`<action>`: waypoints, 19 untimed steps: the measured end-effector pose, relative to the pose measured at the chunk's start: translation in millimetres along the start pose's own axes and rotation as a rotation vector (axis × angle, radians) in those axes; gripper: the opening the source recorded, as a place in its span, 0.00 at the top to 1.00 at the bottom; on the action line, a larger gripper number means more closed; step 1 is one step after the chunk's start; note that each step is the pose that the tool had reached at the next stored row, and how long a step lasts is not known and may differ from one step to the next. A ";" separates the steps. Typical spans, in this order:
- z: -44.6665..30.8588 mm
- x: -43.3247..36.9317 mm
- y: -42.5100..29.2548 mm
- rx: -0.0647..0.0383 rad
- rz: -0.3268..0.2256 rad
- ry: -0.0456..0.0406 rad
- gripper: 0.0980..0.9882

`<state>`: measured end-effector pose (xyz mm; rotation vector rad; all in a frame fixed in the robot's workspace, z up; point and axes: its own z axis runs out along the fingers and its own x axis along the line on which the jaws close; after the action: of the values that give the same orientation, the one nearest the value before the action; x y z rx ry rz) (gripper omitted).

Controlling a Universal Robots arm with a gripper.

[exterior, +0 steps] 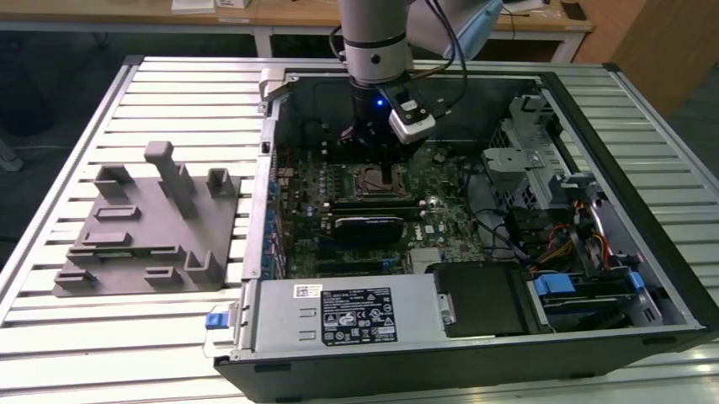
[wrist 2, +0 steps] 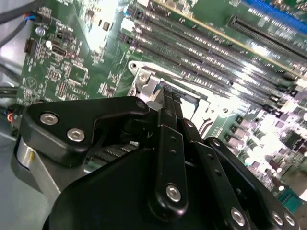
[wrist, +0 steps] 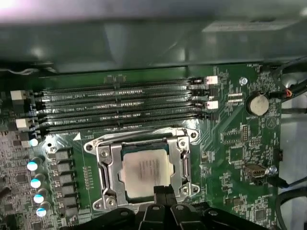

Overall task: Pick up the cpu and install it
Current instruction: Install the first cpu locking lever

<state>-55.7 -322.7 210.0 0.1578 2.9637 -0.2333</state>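
Black finger links of my gripper point(wrist: 165, 191) fill the foreground in both wrist views, their tips pressed together with nothing between them, right at the edge of the cpu point(wrist: 146, 172). That silver chip lies flat inside the metal socket frame point(wrist: 106, 172) on the green motherboard point(wrist: 240, 153), beside the row of memory slots point(wrist: 120, 108). From the exterior view, my arm point(exterior: 376, 42) reaches down into the open computer case point(exterior: 674, 278), with the grey fixture point(exterior: 146, 223) well apart on the slatted table point(exterior: 67, 151).

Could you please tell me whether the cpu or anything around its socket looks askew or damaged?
Nothing stands out: the cpu lies flat and square inside the socket frame, with the gripper at its edge.
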 end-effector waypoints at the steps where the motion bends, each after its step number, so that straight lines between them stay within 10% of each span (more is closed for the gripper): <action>1: 0.0 0.0 0.0 0.000 0.000 0.0000 0.99; 19: -21.1 -3.4 -3.2 -0.039 0.008 0.0050 0.99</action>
<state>-56.0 -322.7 231.5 0.1653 2.9697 -0.1745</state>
